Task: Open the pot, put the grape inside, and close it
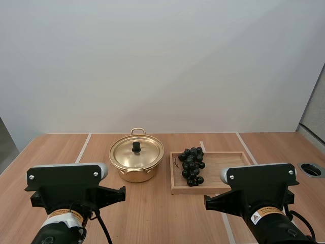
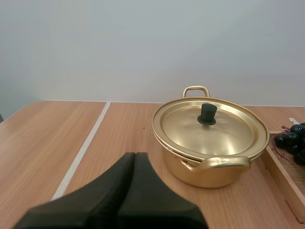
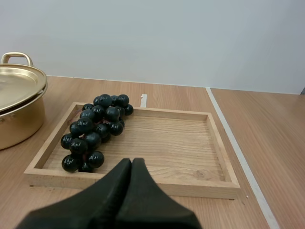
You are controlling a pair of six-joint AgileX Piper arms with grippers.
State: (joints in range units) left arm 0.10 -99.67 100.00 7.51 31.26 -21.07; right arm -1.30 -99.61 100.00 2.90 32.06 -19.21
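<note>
One lid (image 1: 144, 155) hides the pot (image 1: 136, 176) interior; grapes (image 1: 192, 165) lie on the tray (image 1: 226, 168).

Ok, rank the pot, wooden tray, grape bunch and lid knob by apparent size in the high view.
1. wooden tray, the widest footprint, though the pot runs it close
2. pot
3. grape bunch
4. lid knob, clearly the smallest

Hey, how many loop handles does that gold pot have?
2. The far handle rises behind the lid; the near handle sticks out from the front of the pot.
</note>
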